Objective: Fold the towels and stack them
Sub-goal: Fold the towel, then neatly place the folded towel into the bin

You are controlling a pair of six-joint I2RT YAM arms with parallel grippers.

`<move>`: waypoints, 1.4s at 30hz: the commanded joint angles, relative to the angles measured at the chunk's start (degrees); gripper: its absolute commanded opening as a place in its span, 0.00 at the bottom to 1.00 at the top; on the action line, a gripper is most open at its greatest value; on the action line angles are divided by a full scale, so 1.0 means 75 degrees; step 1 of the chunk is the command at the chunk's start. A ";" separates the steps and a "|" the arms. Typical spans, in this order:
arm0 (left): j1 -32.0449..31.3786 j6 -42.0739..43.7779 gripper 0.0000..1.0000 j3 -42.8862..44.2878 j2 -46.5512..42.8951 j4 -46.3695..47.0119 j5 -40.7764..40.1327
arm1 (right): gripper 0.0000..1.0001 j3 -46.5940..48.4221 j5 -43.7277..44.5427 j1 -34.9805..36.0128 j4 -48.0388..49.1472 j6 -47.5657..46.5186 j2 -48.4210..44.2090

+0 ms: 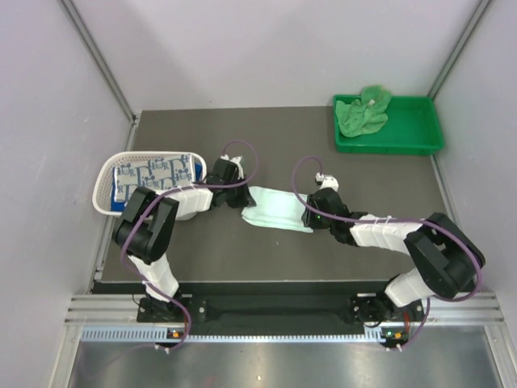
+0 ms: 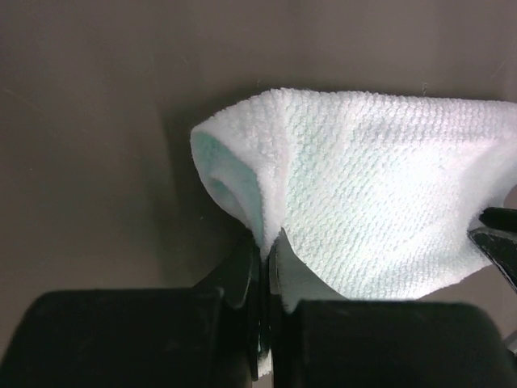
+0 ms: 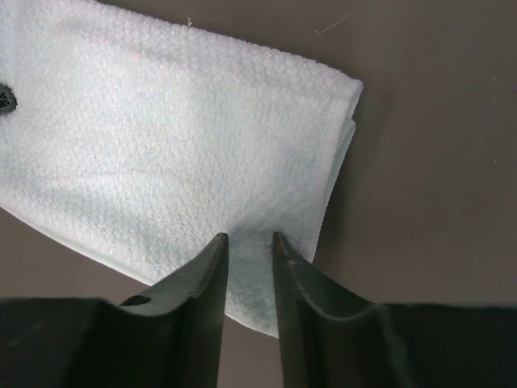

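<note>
Only overhead shows the green towel [image 1: 363, 111] (in tray [image 1: 414, 131]); wrists show mint towel [image 2: 363, 186].

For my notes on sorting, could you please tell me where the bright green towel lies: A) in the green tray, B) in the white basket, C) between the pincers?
A: the bright green towel lies crumpled in the green tray at the far right.

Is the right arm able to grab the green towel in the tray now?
Probably not yet: its claw is opening over the pale towel. Nothing lies between it and the green towel in the tray, so after moving there, likely yes.
</note>
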 commanded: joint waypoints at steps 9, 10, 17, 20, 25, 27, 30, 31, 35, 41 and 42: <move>-0.1161 0.0054 0.00 0.1454 -0.0304 -0.3439 -0.4078 | 0.57 0.0229 0.0065 -0.0150 -0.0973 -0.0500 -0.1933; -0.1173 0.0042 0.00 0.1607 -0.0351 -0.3638 -0.4498 | 0.59 0.0253 0.0088 -0.0162 -0.1101 -0.0523 -0.2097; -0.1314 0.0253 0.00 0.3096 -0.0761 -0.5384 -0.6479 | 0.60 0.0148 -0.0298 -0.0150 -0.1103 -0.0547 -0.3129; -0.1337 0.0405 0.00 0.3647 -0.0948 -0.6064 -0.6997 | 0.59 0.0194 -0.0650 -0.0139 -0.0974 -0.0523 -0.3141; -0.1314 0.0790 0.00 0.4373 -0.1288 -0.6698 -0.8017 | 0.58 0.0334 -0.1060 -0.0127 -0.0751 -0.0523 -0.2920; -0.1302 0.0967 0.00 0.4654 -0.1441 -0.6722 -0.8321 | 0.58 0.0486 -0.1153 -0.0127 -0.0739 -0.0547 -0.2802; -0.1081 0.1260 0.00 0.5099 -0.1547 -0.6885 -0.8405 | 0.57 0.0628 -0.1283 -0.0127 -0.0680 -0.0582 -0.2591; -0.0998 0.1354 0.00 0.5229 -0.1558 -0.7048 -0.8416 | 0.57 0.0732 -0.1329 -0.0139 -0.0657 -0.0594 -0.2486; -0.0635 0.1624 0.00 0.5604 -0.1629 -0.7143 -0.8288 | 0.55 0.0967 -0.1377 -0.0104 -0.0622 -0.0605 -0.2310; -0.0400 0.1964 0.00 0.6143 -0.1664 -0.7202 -0.8171 | 0.55 0.1237 -0.1377 -0.0115 -0.0599 -0.0629 -0.2157; -0.0377 0.1976 0.00 0.6202 -0.1664 -0.7272 -0.8182 | 0.54 0.1261 -0.1377 -0.0127 -0.0575 -0.0606 -0.2134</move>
